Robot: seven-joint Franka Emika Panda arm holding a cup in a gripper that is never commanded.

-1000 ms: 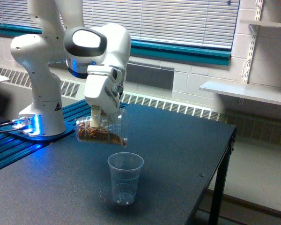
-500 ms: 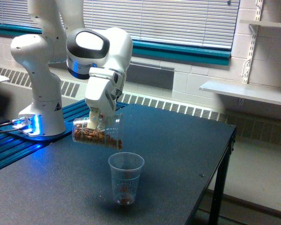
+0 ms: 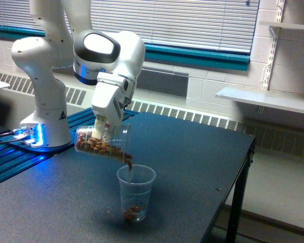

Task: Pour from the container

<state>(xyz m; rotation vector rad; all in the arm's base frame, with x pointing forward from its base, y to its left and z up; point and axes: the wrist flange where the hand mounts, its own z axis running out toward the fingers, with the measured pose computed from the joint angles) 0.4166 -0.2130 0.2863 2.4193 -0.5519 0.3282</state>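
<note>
Above the near part of the table (image 3: 192, 152), pincer (image 3: 102, 132) clamped on the container (image 3: 100, 145), holding it on its side, mouth tipped down to the right. Mouth sits right over the receiving cup (image 3: 135, 191) so the brown nuts drop straight in; a few already lie at its bottom. Receiving cup upright, just below, not touching.

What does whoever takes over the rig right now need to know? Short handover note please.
Gripper: shut on the container, which is tipped with its mouth down over the receiving cup.
Receiving cup stands upright on the table.
Done: pour under way; brown pieces are dropping from the container's lip, and some lie in the receiving cup's bottom.
Left: most pieces are in the container; finish pouring.
</note>
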